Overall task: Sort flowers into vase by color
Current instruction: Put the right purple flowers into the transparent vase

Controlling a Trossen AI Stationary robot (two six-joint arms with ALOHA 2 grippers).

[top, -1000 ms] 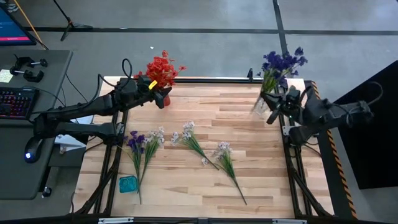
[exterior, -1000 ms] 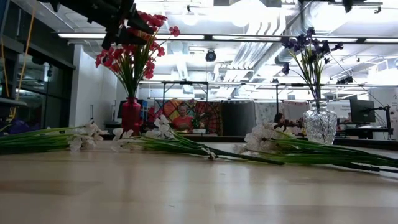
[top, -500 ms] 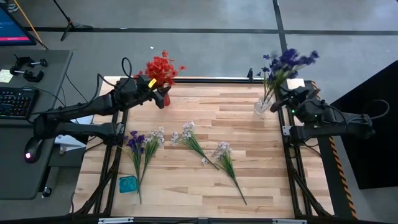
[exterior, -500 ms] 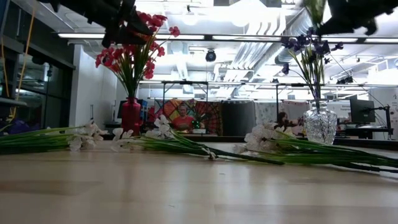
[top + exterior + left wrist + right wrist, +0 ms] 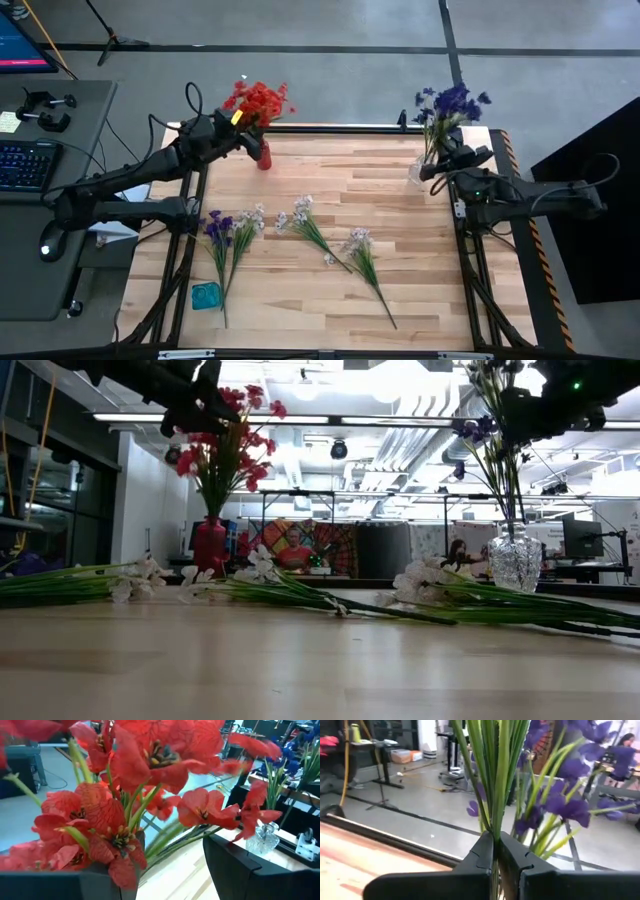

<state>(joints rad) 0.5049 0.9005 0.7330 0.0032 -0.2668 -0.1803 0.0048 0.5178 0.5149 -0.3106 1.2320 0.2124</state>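
- We see the right gripper (image 5: 495, 851) with its two dark fingers pressed together on the green stems of the purple flowers (image 5: 449, 103), above the clear glass vase (image 5: 420, 172) at the table's far right corner.
- We see those stems running down into the clear vase; in the low view the purple blossoms (image 5: 490, 430) stand above it.
- We see the left gripper (image 5: 243, 138) up among the red flowers (image 5: 259, 99), its fingers (image 5: 235, 867) set fairly wide apart with stems and blossoms between them; we cannot tell whether they grip.
- We see the red bunch standing in the red vase (image 5: 264, 156) at the far left corner of the wooden table (image 5: 400, 250).
- We see loose sprigs lying flat on the table: a purple one (image 5: 216, 232) beside a white one (image 5: 246, 226) near the left edge, and two more white sprigs (image 5: 310, 225) (image 5: 362, 255) nearer the middle.
- We see a small teal object (image 5: 206, 295) near the front left corner.
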